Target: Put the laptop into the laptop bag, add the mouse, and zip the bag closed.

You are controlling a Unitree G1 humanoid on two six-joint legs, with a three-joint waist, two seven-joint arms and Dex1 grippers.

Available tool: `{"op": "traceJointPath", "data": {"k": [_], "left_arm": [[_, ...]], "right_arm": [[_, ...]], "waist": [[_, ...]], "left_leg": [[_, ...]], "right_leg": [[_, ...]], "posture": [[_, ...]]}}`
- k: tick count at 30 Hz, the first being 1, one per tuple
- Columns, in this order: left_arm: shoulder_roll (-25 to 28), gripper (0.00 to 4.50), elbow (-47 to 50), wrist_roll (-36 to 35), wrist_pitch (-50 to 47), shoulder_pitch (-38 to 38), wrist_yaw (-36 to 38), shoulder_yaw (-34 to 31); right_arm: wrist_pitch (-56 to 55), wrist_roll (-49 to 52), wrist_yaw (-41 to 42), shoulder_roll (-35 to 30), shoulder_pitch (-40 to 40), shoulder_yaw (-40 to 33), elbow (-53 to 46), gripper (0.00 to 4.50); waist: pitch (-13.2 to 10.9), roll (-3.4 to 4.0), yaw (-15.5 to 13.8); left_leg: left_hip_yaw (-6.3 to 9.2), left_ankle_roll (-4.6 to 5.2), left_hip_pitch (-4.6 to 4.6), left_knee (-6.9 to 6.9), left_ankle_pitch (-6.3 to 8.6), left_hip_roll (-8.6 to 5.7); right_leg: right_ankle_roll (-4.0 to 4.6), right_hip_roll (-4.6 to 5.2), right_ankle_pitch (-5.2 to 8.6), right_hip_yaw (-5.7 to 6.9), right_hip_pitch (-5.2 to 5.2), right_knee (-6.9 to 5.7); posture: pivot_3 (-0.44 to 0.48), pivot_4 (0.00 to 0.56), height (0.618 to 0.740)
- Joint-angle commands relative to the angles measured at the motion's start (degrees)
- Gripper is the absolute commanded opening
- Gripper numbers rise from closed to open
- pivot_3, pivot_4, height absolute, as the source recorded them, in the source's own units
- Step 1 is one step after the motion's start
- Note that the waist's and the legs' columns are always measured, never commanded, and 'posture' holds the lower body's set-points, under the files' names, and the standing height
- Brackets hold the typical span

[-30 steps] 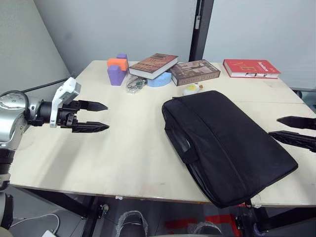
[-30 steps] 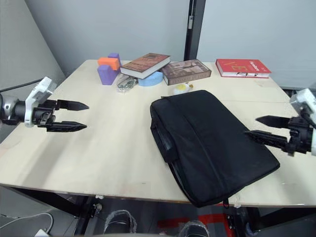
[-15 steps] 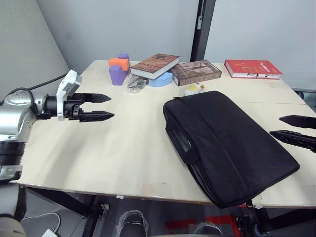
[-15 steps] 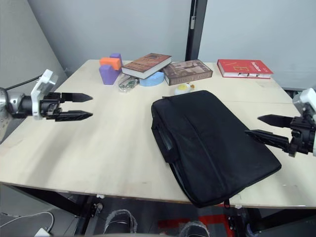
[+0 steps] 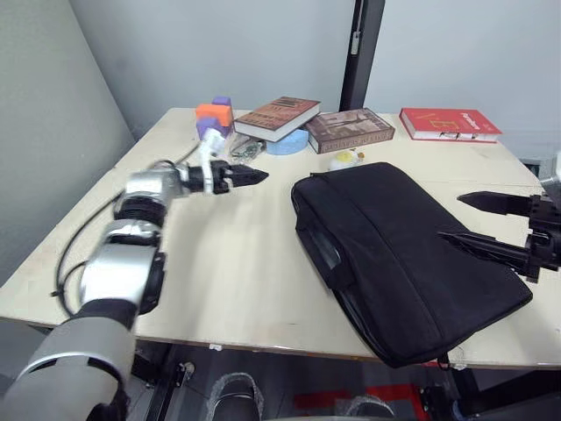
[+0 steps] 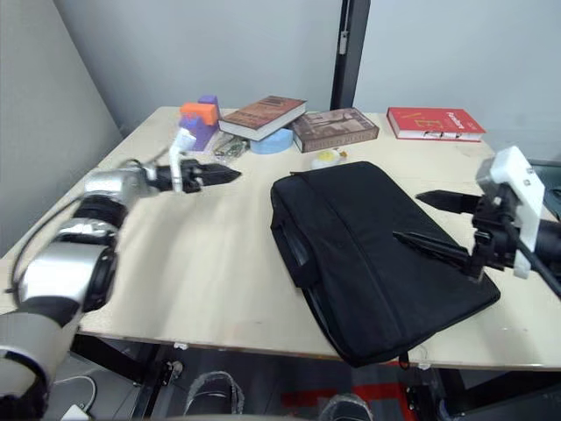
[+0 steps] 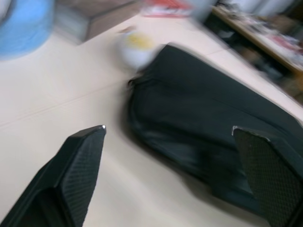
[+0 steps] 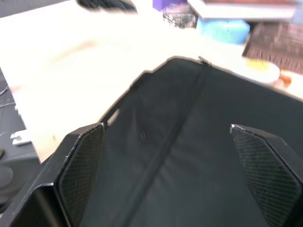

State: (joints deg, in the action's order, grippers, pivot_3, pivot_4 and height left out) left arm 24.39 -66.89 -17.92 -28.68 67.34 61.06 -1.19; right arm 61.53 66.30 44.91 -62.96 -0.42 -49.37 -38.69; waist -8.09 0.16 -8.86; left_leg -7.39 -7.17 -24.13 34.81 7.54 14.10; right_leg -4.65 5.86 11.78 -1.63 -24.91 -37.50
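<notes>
the laptop bag (image 5: 403, 254) lies flat on the pale bench (image 5: 228, 263), taking up the bench's right half, its long side running from about 11 o'clock down to 5 o'clock, with its lower corner poking over the front edge. its black handles (image 5: 326, 254) rest along the side facing 8 o'clock. the flap looks down and shut (the zipper's state can't be made out).

the right gripper (image 6: 438, 224) hangs over the bag's 3 o'clock side, fingers spread wide with nothing between them; whether the lower fingertip touches the fabric i cannot tell. in the right wrist view the bag sits between the two parted fingers (image 8: 80, 165).

the left gripper (image 5: 250, 176) is out over the bench at the bag's 10 o'clock, near but apart from it, pointing toward the bag. in the left wrist view its fingers (image 7: 78, 165) stand well apart and empty, with the bag's far corner ahead of them.

just off the bag's 12 o'clock corner sits a small white-and-yellow egg-shaped toy (image 5: 343, 159). farther back, along the bench's far edge: purple and orange blocks (image 5: 210, 118), a small clear bundle (image 5: 241, 149), a blue round thing (image 5: 285, 140) under a book (image 5: 275, 115), a second dark book (image 5: 348, 128), and a red book (image 5: 449, 123) at 1 o'clock.
</notes>
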Motion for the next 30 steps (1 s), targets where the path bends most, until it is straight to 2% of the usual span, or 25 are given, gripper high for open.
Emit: {"op": "traceJointPath", "data": {"k": [1, 8, 13, 21, 26, 29, 30], "left_arm": [[-3.9, 4.50, -6.3, -0.3, 1.5, 3.3, -7.7, -4.8], [-10.9, 4.50, -10.0, -3.3, 0.6, 5.2, -19.6, -14.8], [-14.1, 4.50, -10.3, -4.6, 0.1, 5.4, -24.2, -20.3], [-18.4, 4.50, -10.8, -1.9, -0.4, 3.8, -29.1, -21.4], [-20.0, 4.50, -10.7, -0.7, -1.0, 3.9, -28.4, -21.2], [-20.7, 3.75, -10.6, -0.7, -1.1, 4.2, -27.8, -21.3], [-20.8, 3.35, -10.5, -0.6, -1.4, 4.4, -27.2, -21.3]], "right_arm": [[0.5, 5.8, -5.8, -1.7, -1.2, -2.8, -3.9, 4.47], [0.8, 12.9, -12.6, -3.7, -0.4, -5.3, -5.7, 4.47], [0.6, 15.0, -15.2, -4.4, 1.4, -6.8, -6.1, 4.47], [0.4, 18.8, -18.4, -5.2, 4.1, -10.3, -7.4, 4.47], [-0.3, 20.0, -20.2, -5.4, 5.2, -10.5, -7.9, 4.47], [-0.6, 20.3, -20.8, -5.5, 5.6, -10.5, -7.9, 4.50], [-0.8, 20.3, -21.0, -5.5, 5.7, -10.4, -7.8, 4.50]], "waist": [[0.0, -0.05, 0.0], [-0.1, -0.09, -0.5], [-0.1, -0.11, -0.5], [-0.1, -0.11, -0.4], [-0.1, -0.11, -0.6], [-0.1, -0.11, -0.8], [-0.1, -0.11, -0.8]], "left_leg": [[0.03, 0.02, -0.02, 0.03, 0.03, 0.00], [0.09, 0.05, -0.10, 0.03, 0.08, -0.01], [0.10, 0.09, -0.08, 0.05, 0.10, -0.06], [0.10, 0.09, -0.11, -0.02, 0.11, -0.07], [0.11, 0.09, -0.12, -0.04, 0.11, -0.10], [0.14, 0.13, -0.22, -0.05, 0.12, -0.20], [0.18, 0.14, -0.29, -0.04, 0.12, -0.22]], "right_leg": [[0.00, 0.00, 0.00, 0.03, 0.03, 0.04], [-0.01, 0.02, -0.01, 0.11, 0.06, 0.17], [-0.01, 0.08, -0.01, 0.12, 0.13, 0.25], [-0.02, 0.09, -0.01, 0.15, 0.12, 0.36], [-0.04, 0.13, -0.01, 0.16, 0.12, 0.41], [-0.05, 0.22, -0.01, 0.19, 0.11, 0.45], [-0.05, 0.24, -0.01, 0.23, 0.09, 0.48]], "posture": [[0.000, 0.150, 0.725], [0.000, 0.150, 0.725], [0.000, 0.150, 0.725], [0.000, 0.150, 0.725], [0.000, 0.150, 0.725], [0.000, 0.150, 0.725], [0.000, 0.150, 0.725]]}}
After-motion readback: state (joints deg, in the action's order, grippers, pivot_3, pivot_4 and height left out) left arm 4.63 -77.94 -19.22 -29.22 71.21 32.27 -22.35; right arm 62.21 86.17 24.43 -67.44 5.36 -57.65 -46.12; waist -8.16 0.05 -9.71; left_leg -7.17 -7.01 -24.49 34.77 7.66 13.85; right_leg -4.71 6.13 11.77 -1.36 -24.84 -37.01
